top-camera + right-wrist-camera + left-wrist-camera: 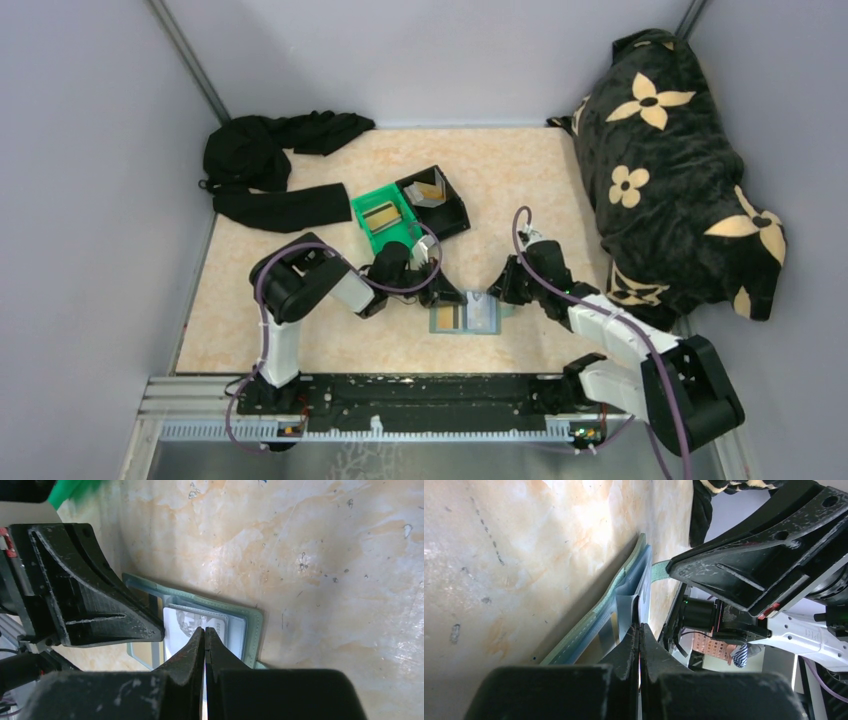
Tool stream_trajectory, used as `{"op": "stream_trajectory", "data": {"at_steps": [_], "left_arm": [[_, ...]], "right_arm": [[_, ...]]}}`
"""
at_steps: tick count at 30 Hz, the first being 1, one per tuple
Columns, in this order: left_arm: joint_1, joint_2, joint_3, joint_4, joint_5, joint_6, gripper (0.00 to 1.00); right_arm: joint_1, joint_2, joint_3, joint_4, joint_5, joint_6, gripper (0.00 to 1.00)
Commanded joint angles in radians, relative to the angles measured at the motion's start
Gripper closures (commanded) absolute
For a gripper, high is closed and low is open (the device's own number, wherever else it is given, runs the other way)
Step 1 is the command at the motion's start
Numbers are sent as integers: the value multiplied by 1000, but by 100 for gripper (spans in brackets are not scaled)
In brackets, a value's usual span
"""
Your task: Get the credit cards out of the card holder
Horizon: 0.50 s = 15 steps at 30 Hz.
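The card holder (465,317) lies open and flat on the table near the front. Its left panel holds a tan-gold credit card (447,318) with a dark stripe, and its right panel holds a pale grey credit card (483,316). My left gripper (440,293) is shut, its tips at the middle of the holder; its wrist view shows the holder (629,580) edge-on at the closed tips (639,626). My right gripper (497,291) is shut, its tips (205,629) over the pale grey card (185,622), which sits in its pocket of the holder (251,625). The left gripper (159,630) shows beside it.
A green bin (385,215) with a tan-gold card in it and a black bin (437,195) with another card stand behind the holder. A black cloth (270,165) lies at the back left. A dark flowered bag (670,170) fills the right side. Grey walls enclose the table.
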Motion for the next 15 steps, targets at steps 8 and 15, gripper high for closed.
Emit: {"op": "stream_trajectory", "data": {"at_steps": [8, 15], "left_arm": [[20, 23, 20, 8, 61, -6, 100], [47, 36, 11, 43, 96, -34, 100]], "right_arm": [[11, 45, -74, 100, 24, 25, 100], [11, 85, -87, 123, 34, 34, 100]]}}
